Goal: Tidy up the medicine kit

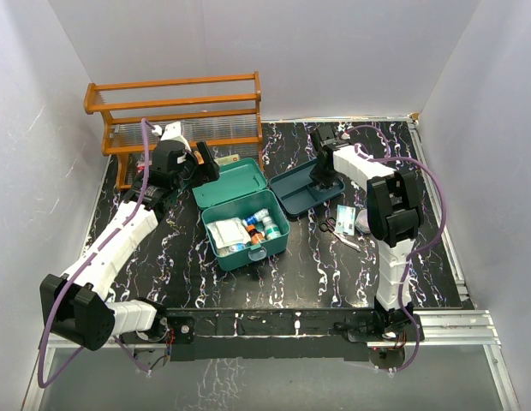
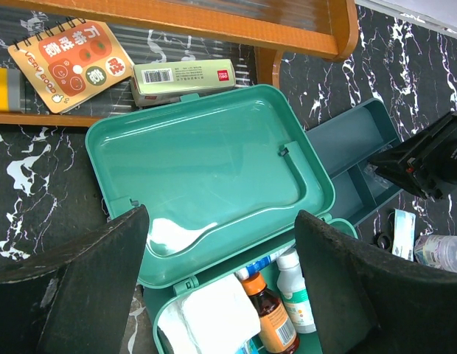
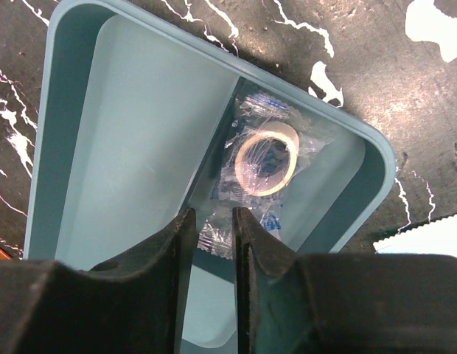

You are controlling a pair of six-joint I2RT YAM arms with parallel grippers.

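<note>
The medicine kit (image 1: 233,182) sits open in the middle of the black marbled table (image 1: 188,265), with its lid laid back toward the wooden rack (image 1: 176,120) and its base nearer the arms. In the base are a white pad (image 2: 206,321), a brown bottle (image 2: 271,318) and a white bottle (image 2: 295,291), packed close together. The left gripper (image 2: 222,221) hangs over the lid with its fingers (image 2: 81,284) spread wide, holding nothing. Behind the lid, under the rack, lie a small notebook (image 2: 70,63) and a pale carton (image 2: 184,76). A blue tray (image 1: 307,187) lies just right of the kit, its corner against the lid. The right gripper (image 3: 214,221) reaches down into the tray, its fingers drawn close with only a narrow slot between them. A clear packet (image 3: 265,158) holding a roll of tape lies in the tray's narrower compartment beside the divider, and one edge of its wrapper runs into that slot; whether the fingers actually pinch it I cannot tell. To the right of the tray, scissors (image 1: 330,227) and a small sachet (image 1: 347,213) lie on the table
</note>
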